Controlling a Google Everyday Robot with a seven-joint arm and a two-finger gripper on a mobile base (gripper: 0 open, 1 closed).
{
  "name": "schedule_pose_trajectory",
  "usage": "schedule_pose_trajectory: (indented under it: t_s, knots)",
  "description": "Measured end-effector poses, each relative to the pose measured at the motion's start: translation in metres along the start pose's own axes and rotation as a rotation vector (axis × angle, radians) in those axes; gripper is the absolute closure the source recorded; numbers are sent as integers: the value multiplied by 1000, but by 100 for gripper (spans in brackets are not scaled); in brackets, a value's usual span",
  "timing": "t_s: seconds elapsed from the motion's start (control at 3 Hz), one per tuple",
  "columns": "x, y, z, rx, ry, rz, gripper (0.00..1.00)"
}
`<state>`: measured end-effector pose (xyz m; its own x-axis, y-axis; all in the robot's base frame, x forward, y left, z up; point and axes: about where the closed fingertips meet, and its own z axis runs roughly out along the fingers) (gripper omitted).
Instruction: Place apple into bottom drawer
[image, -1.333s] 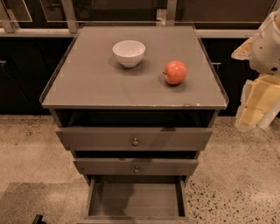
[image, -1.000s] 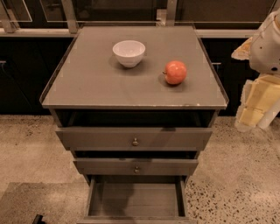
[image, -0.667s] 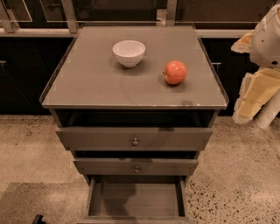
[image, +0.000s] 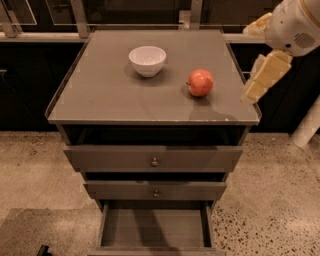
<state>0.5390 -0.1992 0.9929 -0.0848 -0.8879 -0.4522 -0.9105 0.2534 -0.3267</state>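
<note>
The red-orange apple (image: 200, 82) sits on the right half of the grey-brown cabinet's top (image: 110, 95). The bottom drawer (image: 155, 227) is pulled out at the foot of the cabinet, and its flat wooden inside shows nothing in it. My gripper (image: 260, 80) hangs from the white arm at the right edge of the cabinet top, to the right of the apple and apart from it, holding nothing that I can see.
A white bowl (image: 147, 60) stands on the cabinet top, left and behind the apple. Two knobbed drawers (image: 154, 161) sit above the bottom one, slightly ajar. Speckled floor (image: 270, 200) surrounds the cabinet; a dark wall with rails runs behind.
The arm and gripper have moved left, closer to the cabinet's right edge. The apple, bowl and drawers have not moved.
</note>
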Motion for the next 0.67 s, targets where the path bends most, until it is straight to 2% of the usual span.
schedule_pose_trajectory:
  t_s: [0.33,0.67]
  knots:
    - [-12,-31,22,-30,-79,33,0]
    - [-15,-37,24,-25,-91,33,0]
